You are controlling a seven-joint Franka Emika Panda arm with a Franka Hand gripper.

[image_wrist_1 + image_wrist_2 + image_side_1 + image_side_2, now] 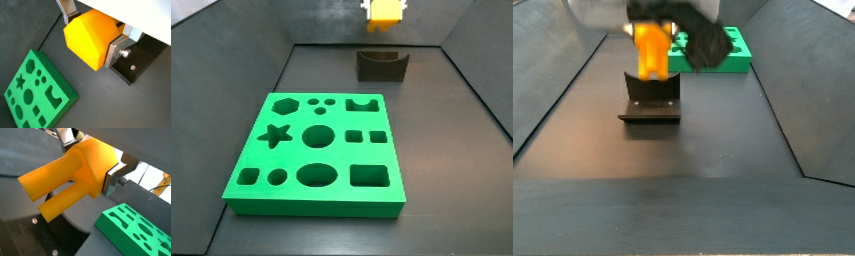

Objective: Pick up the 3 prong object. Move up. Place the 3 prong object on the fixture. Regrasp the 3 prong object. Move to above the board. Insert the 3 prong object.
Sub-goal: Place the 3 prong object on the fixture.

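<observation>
My gripper (pixel 92 35) is shut on the 3 prong object (pixel 90 40), an orange-yellow block whose prongs (pixel 50 190) stick out past the fingers (pixel 111 177). In a side view the gripper (pixel 653 30) holds the piece (pixel 649 52) just above the fixture (pixel 651 100), a dark notched block. In a side view the piece (pixel 385 11) hangs above the fixture (pixel 381 65) at the far end. The green board (pixel 321 151) with shaped holes lies nearer; it also shows in both wrist views (pixel 37 95) (pixel 133 230) and behind the gripper in a side view (pixel 727 50).
Grey slanted walls (pixel 245 70) enclose the dark floor (pixel 660 160). A dark base plate with screws (pixel 130 67) shows under the gripper in a wrist view.
</observation>
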